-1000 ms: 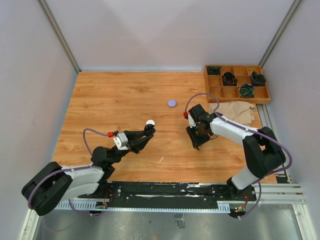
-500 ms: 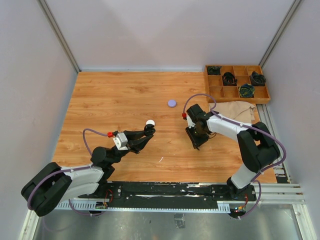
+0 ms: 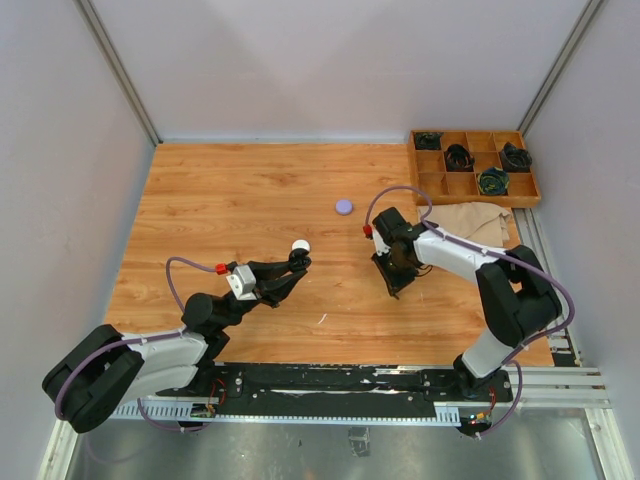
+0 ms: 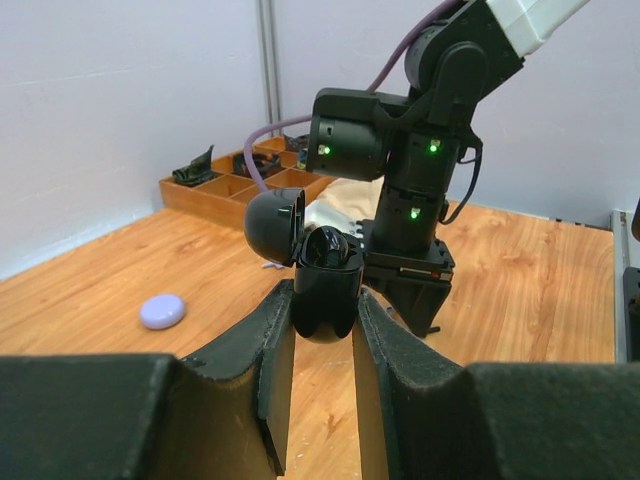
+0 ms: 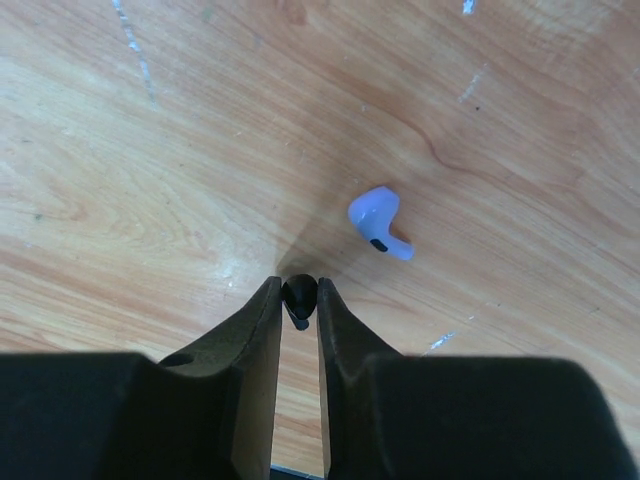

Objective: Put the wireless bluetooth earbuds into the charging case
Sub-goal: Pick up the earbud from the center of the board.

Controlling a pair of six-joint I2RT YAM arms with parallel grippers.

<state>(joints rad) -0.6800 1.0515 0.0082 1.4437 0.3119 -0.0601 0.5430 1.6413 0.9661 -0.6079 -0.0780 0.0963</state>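
Note:
My left gripper [image 4: 325,318] is shut on an open black charging case [image 4: 326,290], held above the table with its lid [image 4: 275,226] swung to the left. A black earbud [image 4: 331,246] sits in the case. In the top view the left gripper [image 3: 297,263] is at table centre-left, with a small white round thing [image 3: 300,245] beside its tips. My right gripper [image 5: 299,292] points down at the table and is shut on a tiny black earbud [image 5: 299,296]. A lilac earbud [image 5: 378,222] lies on the wood just beyond it. The right gripper [image 3: 392,286] is right of centre.
A lilac round case [image 3: 344,206] lies on the wood behind the grippers; it also shows in the left wrist view [image 4: 162,311]. A wooden compartment tray [image 3: 433,184] with dark items stands at the back right, with a beige cloth [image 3: 478,219] in front of it.
The right arm has shifted slightly down with its gripper low over the table. The left arm has not moved.

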